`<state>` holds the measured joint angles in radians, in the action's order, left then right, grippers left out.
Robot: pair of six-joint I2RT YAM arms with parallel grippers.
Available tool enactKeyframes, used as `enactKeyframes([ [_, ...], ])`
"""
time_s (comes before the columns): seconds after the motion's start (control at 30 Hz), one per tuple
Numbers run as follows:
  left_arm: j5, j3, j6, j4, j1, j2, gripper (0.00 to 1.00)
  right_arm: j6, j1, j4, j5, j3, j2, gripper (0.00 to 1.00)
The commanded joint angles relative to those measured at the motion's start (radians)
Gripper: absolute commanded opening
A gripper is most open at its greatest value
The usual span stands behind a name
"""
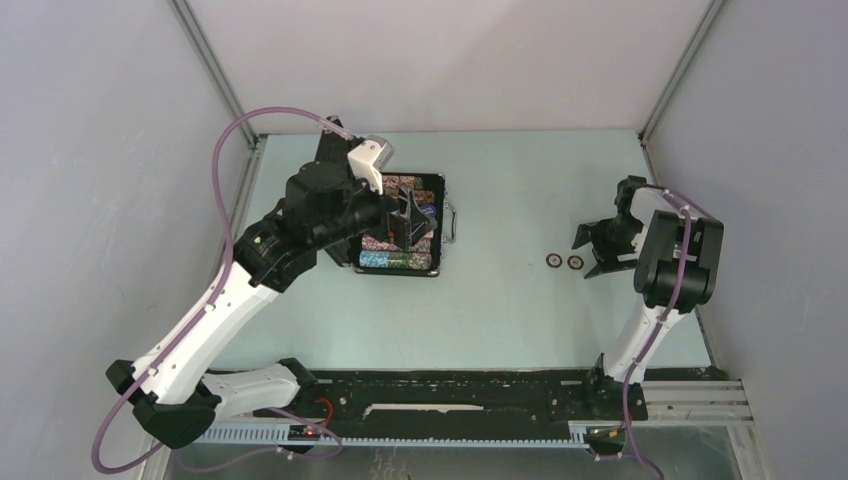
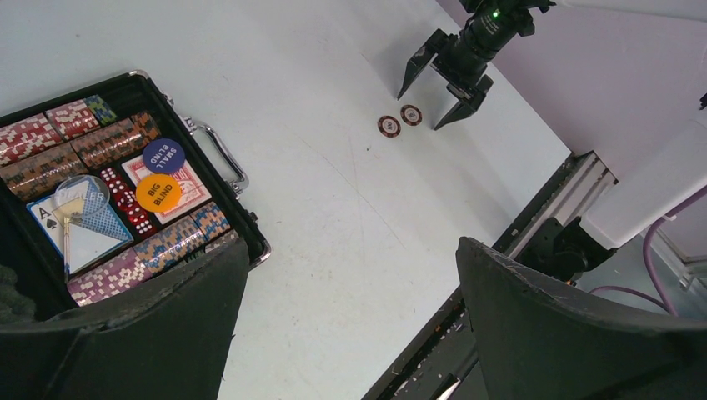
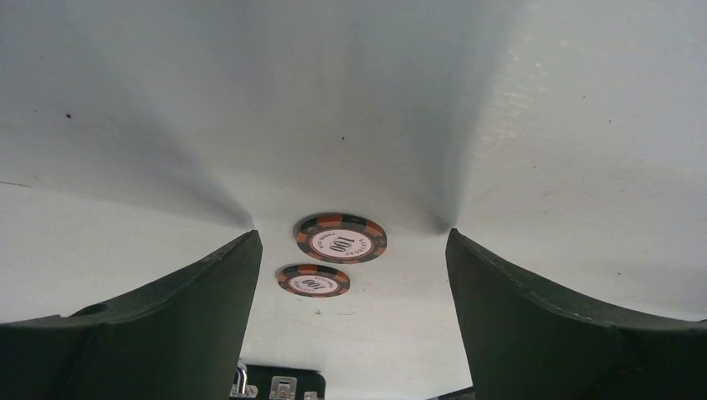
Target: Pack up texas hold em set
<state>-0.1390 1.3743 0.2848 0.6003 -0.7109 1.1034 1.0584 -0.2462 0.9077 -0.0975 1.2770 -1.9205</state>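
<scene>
The black case [image 1: 437, 190] of the texas hold em set lies open at the table's back left, its silver handle [image 1: 452, 222] facing right. Inside are rows of multicoloured chips [image 2: 108, 142], red dice [image 2: 125, 196], a red-backed deck [image 2: 196, 187], a blue button [image 2: 163, 155] and an orange button [image 2: 157, 192]. My left gripper [image 1: 410, 222] hovers over the case, open and empty [image 2: 350, 250]. Two dark orange-edged chips [image 1: 553, 261] [image 1: 575, 262] lie flat on the table at the right. My right gripper [image 1: 600, 250] stands just right of them, open, low over the table, with both chips [image 3: 340, 238] [image 3: 313, 280] ahead between its fingers.
Grey enclosure walls stand close on the left, back and right. A black rail [image 1: 450, 395] runs along the near edge between the arm bases. The case's latches [image 3: 282, 387] show at the bottom edge of the right wrist view.
</scene>
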Motion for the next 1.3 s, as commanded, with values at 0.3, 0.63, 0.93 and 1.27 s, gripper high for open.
enactKeyframes([
  [0.3,-0.026,0.001,0.011,-0.028,0.004,-0.014,1.00,0.089,0.025,0.058,0.057,0.037,-0.035,0.87],
  [0.63,-0.024,0.000,0.009,-0.030,0.004,-0.019,1.00,0.142,0.054,0.049,0.070,0.037,-0.054,0.77],
  [0.93,-0.030,0.000,0.011,-0.029,0.005,-0.020,1.00,0.176,0.064,0.022,0.060,0.008,-0.034,0.64],
  [1.27,-0.032,-0.001,0.013,-0.029,0.004,-0.032,1.00,0.171,0.061,-0.007,0.053,-0.035,0.015,0.45],
])
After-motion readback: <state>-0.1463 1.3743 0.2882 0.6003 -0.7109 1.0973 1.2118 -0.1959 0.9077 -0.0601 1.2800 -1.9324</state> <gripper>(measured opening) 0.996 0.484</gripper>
